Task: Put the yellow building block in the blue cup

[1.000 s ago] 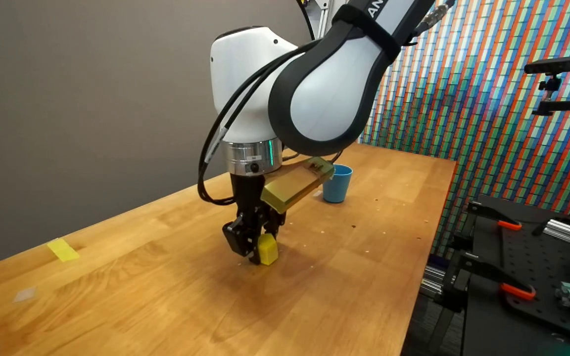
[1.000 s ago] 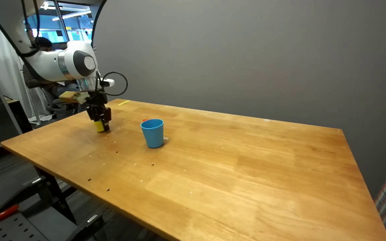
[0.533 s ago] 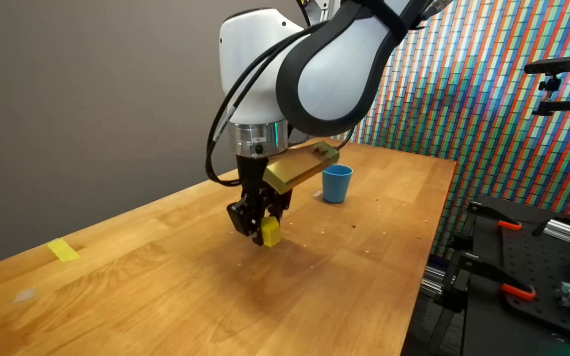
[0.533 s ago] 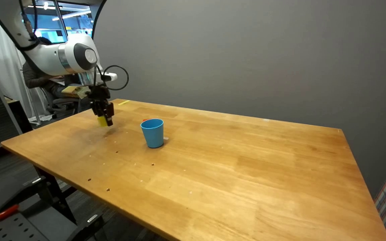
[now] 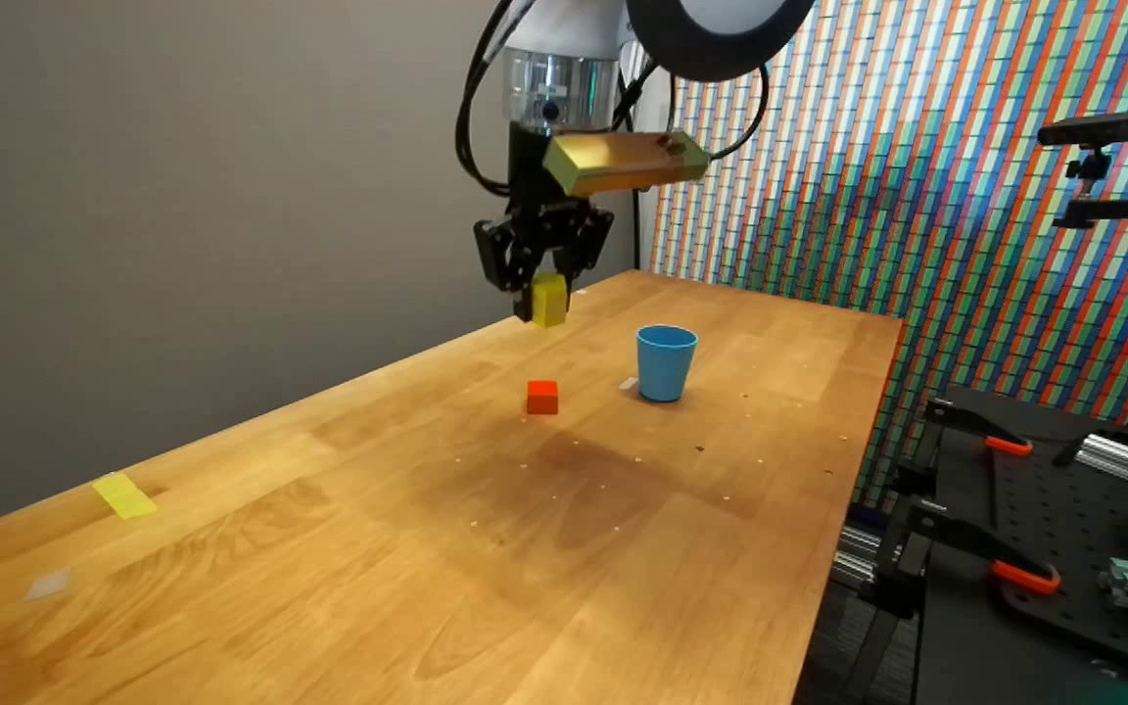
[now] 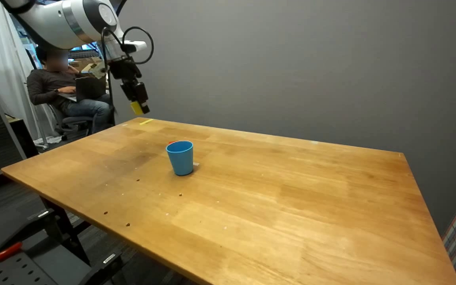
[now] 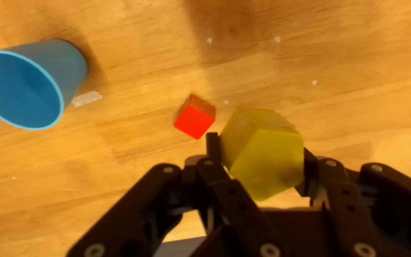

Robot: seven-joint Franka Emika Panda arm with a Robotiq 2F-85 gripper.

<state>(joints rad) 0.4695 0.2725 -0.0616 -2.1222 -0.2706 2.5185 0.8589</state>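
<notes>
The yellow building block point(image 5: 549, 302) is a small chunky block held between the fingers of my black gripper point(image 5: 546, 294), high above the table in both exterior views. The wrist view shows the block point(image 7: 269, 160) pinched between both fingertips, one on each side. The gripper point(image 6: 140, 107) tilts a little in an exterior view. The blue cup point(image 5: 664, 367) stands upright on the table, lower than the gripper and apart from it. In the wrist view the cup point(image 7: 55, 64) is at the upper left, and the part of its inside that shows holds nothing.
A small red block point(image 5: 542, 398) lies on the wooden table point(image 5: 349, 587) near the cup; the cup mostly hides it in an exterior view point(image 6: 172, 142). A flat yellow tape piece point(image 5: 125, 494) is near the table edge. A grey wall point(image 6: 275, 71) runs behind the table. A person point(image 6: 52, 85) sits beyond it.
My gripper has lifted the yellow block from the table to well above it, moving toward the cup's end in an exterior view. The red block has come into clear sight. The cup has not moved.
</notes>
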